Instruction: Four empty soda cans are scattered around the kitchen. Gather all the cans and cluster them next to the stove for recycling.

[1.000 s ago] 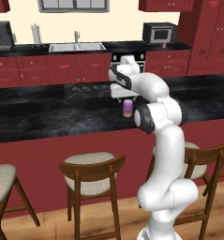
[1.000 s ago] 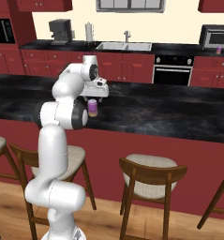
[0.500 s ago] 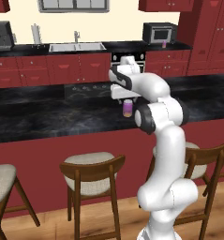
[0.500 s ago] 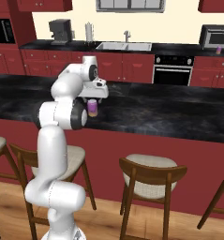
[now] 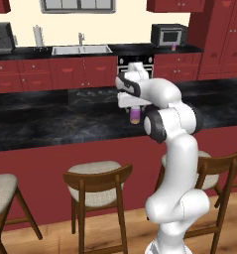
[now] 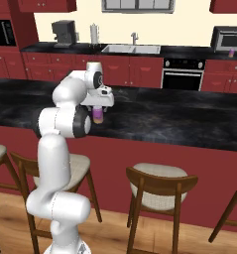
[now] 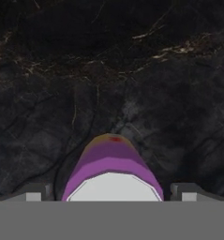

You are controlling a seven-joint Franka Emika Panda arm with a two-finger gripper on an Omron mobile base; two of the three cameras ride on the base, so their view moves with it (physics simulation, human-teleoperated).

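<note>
A purple soda can [image 5: 135,117] [image 6: 97,117] with a silver top and an orange base band stands upright on the black marbled island counter [image 5: 50,124]. My gripper [image 5: 134,109] [image 6: 97,109] points straight down over it. In the hand view the can [image 7: 111,161] rises between the two fingertips [image 7: 36,192], with a small gap on each side. The gripper [image 7: 112,192] is open and does not touch the can. The stove [image 5: 92,94], a flat black cooktop, lies in the island just left of and behind the can. A second purple can [image 5: 173,47] [image 6: 231,52] stands on the back counter by the microwave.
Wooden stools [image 5: 97,183] [image 6: 159,186] line the near side of the island. Along the back wall are a sink [image 5: 80,49], a black oven [image 6: 183,78], a microwave [image 5: 168,34] and a coffee machine [image 6: 64,33]. Dark red cabinets stand behind.
</note>
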